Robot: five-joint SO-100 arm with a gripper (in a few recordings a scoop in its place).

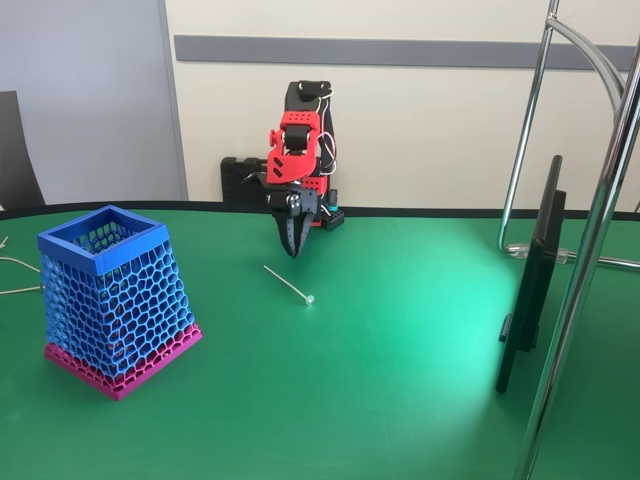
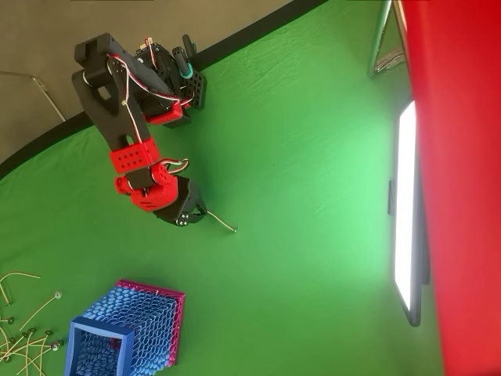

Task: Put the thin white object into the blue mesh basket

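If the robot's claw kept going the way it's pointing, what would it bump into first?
The gripper points down, so it would probably meet the green table first, just beside the near end of the thin white object. Depth is hard to judge.

In the fixed view the thin white object (image 1: 288, 284) lies on the table (image 1: 400, 380), just below and in front of the gripper (image 1: 294, 246) fingertips, its tipped end to their right. The blue mesh basket (image 1: 112, 298) stands well left of the fingers, nearer the camera. A screen (image 1: 530, 280) stands far to their right.
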